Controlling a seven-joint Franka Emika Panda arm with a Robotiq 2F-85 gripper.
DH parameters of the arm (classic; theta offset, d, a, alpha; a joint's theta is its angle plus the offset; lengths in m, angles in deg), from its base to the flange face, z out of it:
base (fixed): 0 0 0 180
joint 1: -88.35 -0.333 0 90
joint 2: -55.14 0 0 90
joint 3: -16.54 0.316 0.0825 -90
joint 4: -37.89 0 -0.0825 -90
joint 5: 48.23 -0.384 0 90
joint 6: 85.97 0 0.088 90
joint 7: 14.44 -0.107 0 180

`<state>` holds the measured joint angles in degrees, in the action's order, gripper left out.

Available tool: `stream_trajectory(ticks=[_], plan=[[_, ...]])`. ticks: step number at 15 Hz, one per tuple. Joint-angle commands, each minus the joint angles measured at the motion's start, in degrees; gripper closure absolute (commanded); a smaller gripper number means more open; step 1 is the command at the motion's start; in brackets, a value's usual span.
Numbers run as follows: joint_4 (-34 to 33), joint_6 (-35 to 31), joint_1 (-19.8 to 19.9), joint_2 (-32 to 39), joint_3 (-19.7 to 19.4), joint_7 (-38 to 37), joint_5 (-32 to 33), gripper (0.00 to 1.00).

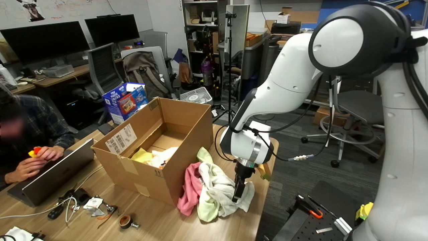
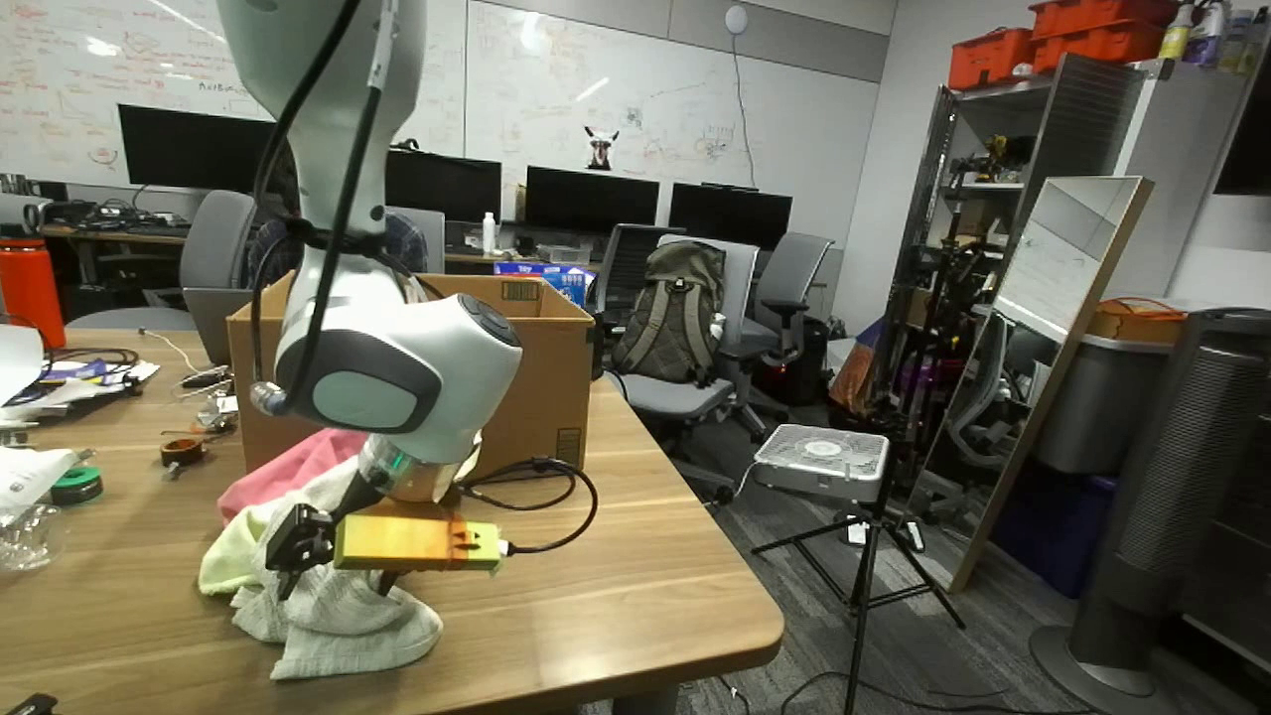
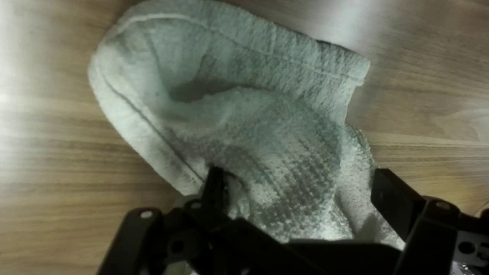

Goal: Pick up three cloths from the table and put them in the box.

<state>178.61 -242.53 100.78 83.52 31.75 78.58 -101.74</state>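
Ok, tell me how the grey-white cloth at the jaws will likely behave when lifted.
The grey-white cloth will probably hang floppy, as it lies in soft folds. Its fuzzy, textured surface suggests little slipping. Lifting it might drag the pale green cloth, which appears bunched against it.

The table [image 2: 635, 571] bears a heap of pink, green and white cloths [image 1: 215, 187] by one edge, near a rounded corner, the box [image 1: 147, 177] beside them, a laptop [image 1: 65, 172] by the opposite edge, tape [image 1: 125, 221] between.

Gripper [image 3: 299, 181], jaws apart, over rumpled pale cloth [image 3: 263, 114] on wooden table [image 3: 57, 152]; perhaps touching cloth.
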Motion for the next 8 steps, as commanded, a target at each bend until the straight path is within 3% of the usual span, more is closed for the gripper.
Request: stream_trajectory(ticks=[1,7,8], plan=[[0.9,-0.3,-0.5,-1.8,1.2,-1.3,-1.3,0.0],[0.7,-1.1,-0.4,-1.5,2.5,-1.8,-1.5,0.0],[0.8,-1.1,-0.6,-1.6,2.3,-2.7,-1.1,0.25]])
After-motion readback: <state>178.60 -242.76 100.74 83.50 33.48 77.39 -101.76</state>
